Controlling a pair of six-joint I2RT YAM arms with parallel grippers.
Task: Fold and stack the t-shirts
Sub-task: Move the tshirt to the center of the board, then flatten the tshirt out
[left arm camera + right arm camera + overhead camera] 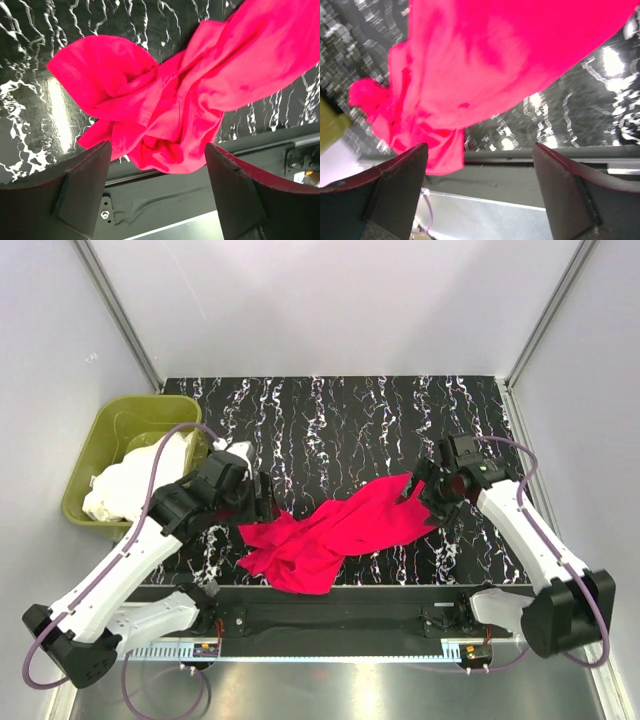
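Hovering with left gripper (156,150) and right gripper (480,147) spread empty, pinch opposite edges of the red shirt (335,530) and pull flat.

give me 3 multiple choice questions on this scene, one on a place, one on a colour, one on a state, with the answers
1. Where does the red shirt lie?
A) in a drawer
B) on the table
C) draped over an arm

2. What colour is the tub?
A) blue
B) white
C) olive green

3. How does the left gripper stand?
A) open and empty
B) shut on cloth
C) out of view

Answers:
1 B: the shirt is crumpled on the dark marbled top.
2 C: its walls show olive green at the left edge.
3 A: its fingers stand wide apart, gripping nothing.
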